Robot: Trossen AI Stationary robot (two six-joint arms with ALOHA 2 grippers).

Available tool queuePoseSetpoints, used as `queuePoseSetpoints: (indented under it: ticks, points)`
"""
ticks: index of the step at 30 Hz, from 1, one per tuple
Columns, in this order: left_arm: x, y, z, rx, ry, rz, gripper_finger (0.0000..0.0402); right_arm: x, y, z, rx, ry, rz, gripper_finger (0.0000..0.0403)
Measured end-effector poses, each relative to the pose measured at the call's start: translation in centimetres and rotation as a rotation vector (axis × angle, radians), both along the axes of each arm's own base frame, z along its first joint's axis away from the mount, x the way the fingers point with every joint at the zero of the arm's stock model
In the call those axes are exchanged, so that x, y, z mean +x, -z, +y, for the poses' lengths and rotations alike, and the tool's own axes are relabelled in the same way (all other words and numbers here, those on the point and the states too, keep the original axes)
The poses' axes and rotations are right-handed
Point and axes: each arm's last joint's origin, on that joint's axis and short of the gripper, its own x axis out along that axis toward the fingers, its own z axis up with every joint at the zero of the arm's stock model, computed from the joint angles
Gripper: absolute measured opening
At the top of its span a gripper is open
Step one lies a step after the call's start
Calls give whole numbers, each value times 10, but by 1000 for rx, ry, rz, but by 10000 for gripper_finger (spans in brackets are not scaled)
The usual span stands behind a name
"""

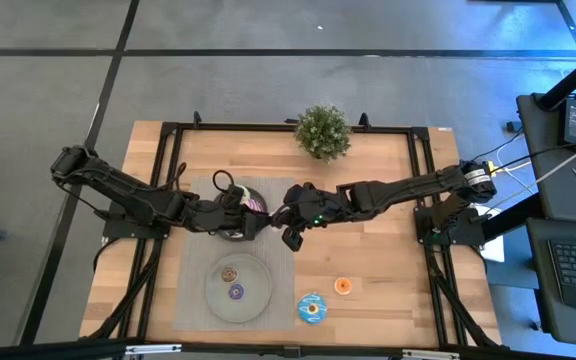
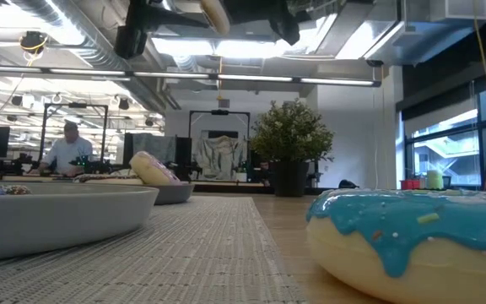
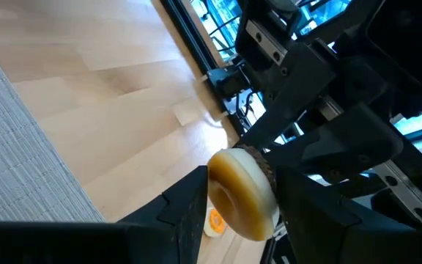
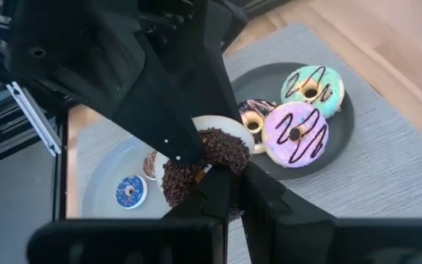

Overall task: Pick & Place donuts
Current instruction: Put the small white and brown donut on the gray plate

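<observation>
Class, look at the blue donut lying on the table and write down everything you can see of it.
The blue donut is a ring with a small hole. Its pale cream body is topped with glossy blue icing that drips down the side and carries a few coloured sprinkles. It lies flat, icing up, on the bare wooden table, just right of the grey mat, towards the edge farthest from the plant. The orange donut lies close by but apart. Nothing but the table touches it.

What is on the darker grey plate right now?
The darker plate holds a green-glazed donut, a pink striped donut and a chocolate-white one partly tucked under it. The plate's far edge is covered by the left gripper, which holds a chocolate-sprinkled donut.
</observation>
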Motion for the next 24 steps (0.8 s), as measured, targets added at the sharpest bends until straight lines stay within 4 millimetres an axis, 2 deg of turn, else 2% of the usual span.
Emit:
queuePoseSetpoints:
  ticks: [7, 18, 24]
  points:
    - [0, 0, 0, 26, 6, 9, 140, 0, 1, 0, -2, 1, 6, 26]
    - [-1, 1, 0, 61, 13, 26, 51, -1, 1, 0, -1, 3, 10, 26]
    - [-1, 1, 0, 63, 13, 26, 19, -1, 1, 0, -22, -12, 14, 40]
